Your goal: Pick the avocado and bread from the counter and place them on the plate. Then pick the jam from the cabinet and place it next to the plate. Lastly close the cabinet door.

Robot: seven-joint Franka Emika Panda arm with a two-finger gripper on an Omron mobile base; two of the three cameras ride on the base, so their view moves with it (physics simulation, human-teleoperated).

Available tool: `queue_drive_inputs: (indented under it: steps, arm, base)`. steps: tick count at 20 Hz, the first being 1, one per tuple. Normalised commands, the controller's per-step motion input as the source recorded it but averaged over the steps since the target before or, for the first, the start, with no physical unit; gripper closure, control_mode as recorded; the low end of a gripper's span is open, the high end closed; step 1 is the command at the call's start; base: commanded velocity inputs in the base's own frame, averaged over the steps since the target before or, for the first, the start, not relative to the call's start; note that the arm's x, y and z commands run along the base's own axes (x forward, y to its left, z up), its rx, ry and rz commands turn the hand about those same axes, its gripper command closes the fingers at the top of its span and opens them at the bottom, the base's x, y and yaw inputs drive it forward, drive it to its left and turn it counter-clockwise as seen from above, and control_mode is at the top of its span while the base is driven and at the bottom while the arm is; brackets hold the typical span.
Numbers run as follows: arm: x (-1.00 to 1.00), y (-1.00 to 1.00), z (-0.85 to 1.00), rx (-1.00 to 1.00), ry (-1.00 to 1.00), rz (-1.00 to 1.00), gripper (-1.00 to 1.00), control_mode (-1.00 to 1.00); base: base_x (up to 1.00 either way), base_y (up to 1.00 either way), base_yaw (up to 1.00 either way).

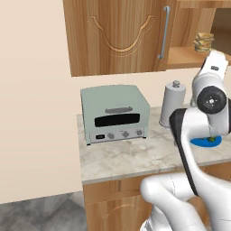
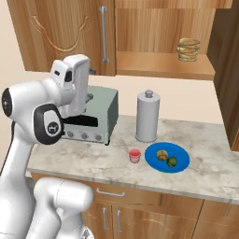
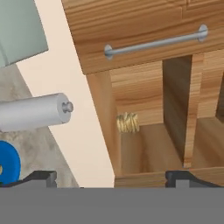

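The avocado point(image 2: 172, 161) and bread point(image 2: 162, 155) lay on the glossy blue plate point(image 2: 181, 165). The squat red jam point(image 2: 135, 156) stood on the marbled worktop point(image 2: 79, 156) just at the plate's nine o'clock. Only the wood-grain cabinet point(image 2: 163, 65) remained, apparently open. The end effector point(image 3: 111, 177) faced it, fingers wide and empty.

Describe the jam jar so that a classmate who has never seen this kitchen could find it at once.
Start at the counter and find the tall steel canister right of the toaster oven. In front of it lies a blue plate holding the bread and avocado. The jam stands just left of the plate: a tiny jar with a red lid, the only red thing there.
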Motion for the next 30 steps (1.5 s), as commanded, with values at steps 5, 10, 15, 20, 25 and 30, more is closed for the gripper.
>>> queue_drive_inputs:
  steps: [5,10,15,20,25,30]
  arm:
    - [-0.39,-0.31,0.0,0.0,0.02,-0.21,-1.0,-1.0]
    - [-0.41,-0.24,0.0,0.0,0.03,-0.23,-1.0,-1.0]
    - [-0.4,-0.32,0.0,0.03,0.03,-0.27,-1.0,-1.0]
    - [-0.37,-0.32,0.0,0.18,0.14,-0.28,-1.0,-1.0]
    - [-0.34,-0.27,0.0,0.17,0.2,-0.27,-1.0,-1.0]
    - [-0.29,-0.27,-0.03,0.07,0.26,-0.22,-1.0,-1.0]
  base:
    - [0.0,0.0,0.0]
    - [0.0,0.0,0.0]
    - [0.0,0.0,0.0]
    - [0.0,0.0,0.0]
    - [0.0,0.0,0.0]
    - [0.0,0.0,0.0]
